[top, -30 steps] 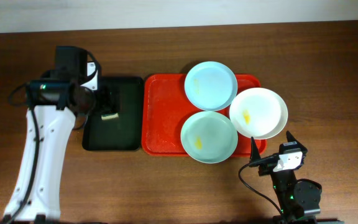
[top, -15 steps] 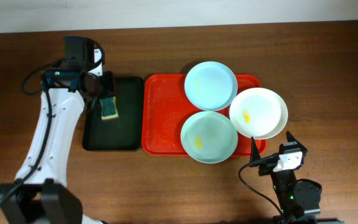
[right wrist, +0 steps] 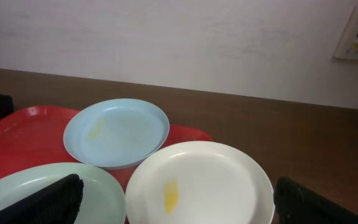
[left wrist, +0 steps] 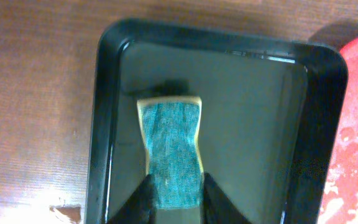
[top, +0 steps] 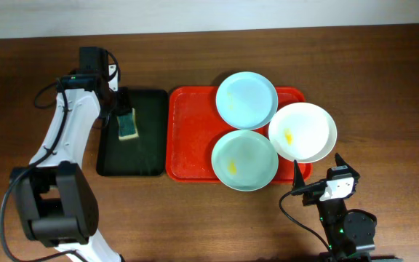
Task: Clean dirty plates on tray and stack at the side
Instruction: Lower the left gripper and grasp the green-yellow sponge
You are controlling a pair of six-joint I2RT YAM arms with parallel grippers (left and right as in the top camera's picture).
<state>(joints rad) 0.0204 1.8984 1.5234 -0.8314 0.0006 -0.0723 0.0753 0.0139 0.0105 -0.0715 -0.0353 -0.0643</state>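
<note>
Left arm (top: 70, 138) shifted over black tray (left wrist: 100, 124), left fingers (left wrist: 143, 196) part open above sponge (left wrist: 173, 149), right fingers (right wrist: 45, 198) spread near plates (right wrist: 120, 132).

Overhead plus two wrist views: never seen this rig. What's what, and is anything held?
Two robot arms sit at a brown wooden table. One picture looks down from above; the other two come from a camera on each wrist. A large red plastic tray carries a pale blue round plate, a pale mint round plate and a white round plate, each smeared yellow. Beside it, the left gripper hovers empty above a green-topped yellow sponge in a smaller black tray. The right gripper is open and empty.
</note>
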